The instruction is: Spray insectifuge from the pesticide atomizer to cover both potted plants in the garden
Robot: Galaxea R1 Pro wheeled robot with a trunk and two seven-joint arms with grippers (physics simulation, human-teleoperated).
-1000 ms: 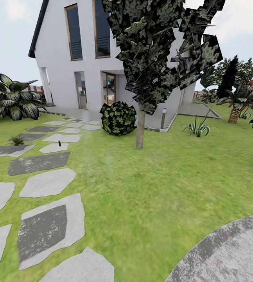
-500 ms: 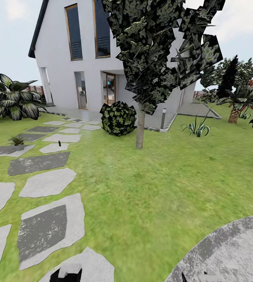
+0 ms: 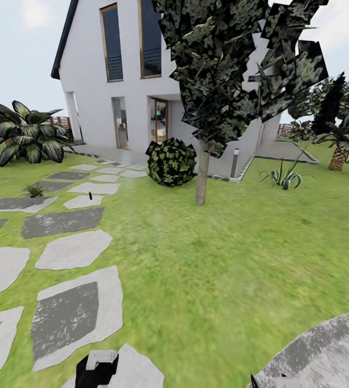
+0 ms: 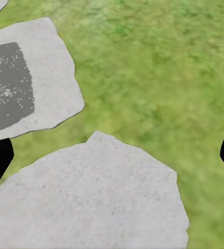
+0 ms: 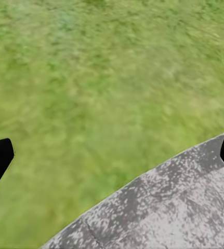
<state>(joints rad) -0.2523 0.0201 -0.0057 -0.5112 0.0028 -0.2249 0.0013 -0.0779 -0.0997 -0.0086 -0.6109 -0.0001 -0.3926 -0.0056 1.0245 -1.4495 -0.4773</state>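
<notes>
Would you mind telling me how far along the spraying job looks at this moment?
Nothing looks done yet. Both grippers are open and empty: the left gripper over a pale stepping stone, the right gripper over lawn beside the paved patio. A small dark object, perhaps the atomizer, stands far up the path near one potted plant. Fetching and spraying remain.

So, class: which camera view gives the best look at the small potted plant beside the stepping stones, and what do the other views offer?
The head view: the potted plant sits far off on the lawn's left, by the grey stepping stones. The wrist views look down at nearby ground, grass and stone, with both grippers' fingers spread apart.
</notes>
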